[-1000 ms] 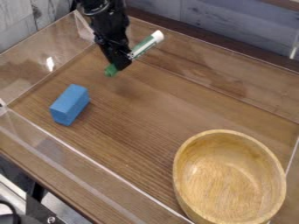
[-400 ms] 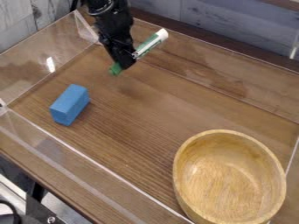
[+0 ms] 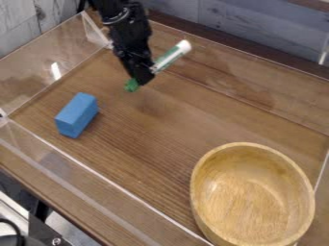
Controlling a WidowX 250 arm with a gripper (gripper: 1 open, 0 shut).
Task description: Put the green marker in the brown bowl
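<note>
Here, the pincer [image 3: 139, 73] grips the green marker [image 3: 158, 64] above a wooden table [image 3: 172, 118].

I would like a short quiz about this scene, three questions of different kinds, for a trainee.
1. True or false: the green marker lies inside the brown bowl.
2. Which is nearer to the blue block: the gripper or the bowl?
3. Fill in: the gripper is holding the ____.

Key: 1. False. 2. The gripper. 3. Green marker.
</note>
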